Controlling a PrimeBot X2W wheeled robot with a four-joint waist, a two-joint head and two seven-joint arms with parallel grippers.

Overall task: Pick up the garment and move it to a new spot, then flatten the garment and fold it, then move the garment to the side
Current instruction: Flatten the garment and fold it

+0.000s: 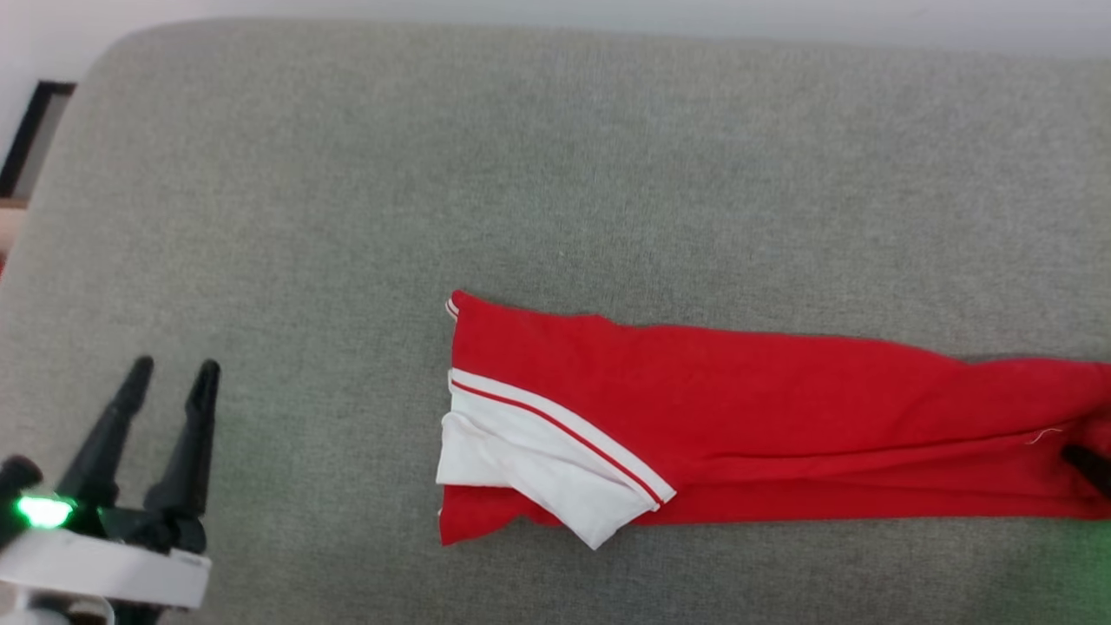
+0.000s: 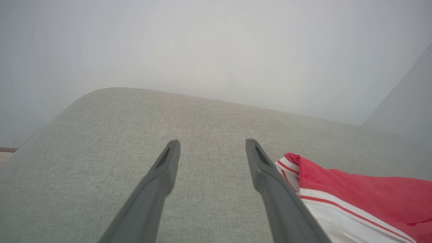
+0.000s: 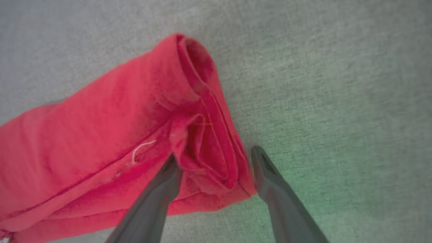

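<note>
The garment [image 1: 738,408] lies on the grey cushion [image 1: 347,217] as a long red strip, folded lengthwise, running off the head view's right edge. A white sleeve [image 1: 538,469] with red-and-white trim lies on top at its left end; the print is hidden. My left gripper [image 1: 174,369] is open over bare cushion, well left of the garment [image 2: 354,189]. My right gripper [image 3: 214,155] is open at the strip's right end, its fingers on either side of the bunched red hem [image 3: 202,148]. In the head view, one of its fingers [image 1: 1089,466] shows dark against the red.
The cushion's rounded far edge [image 1: 521,35] meets a pale wall. A dark frame [image 1: 35,130] stands past the cushion's upper left corner. Wide bare cushion stretches behind and to the left of the garment. A green light [image 1: 42,510] glows on my left wrist.
</note>
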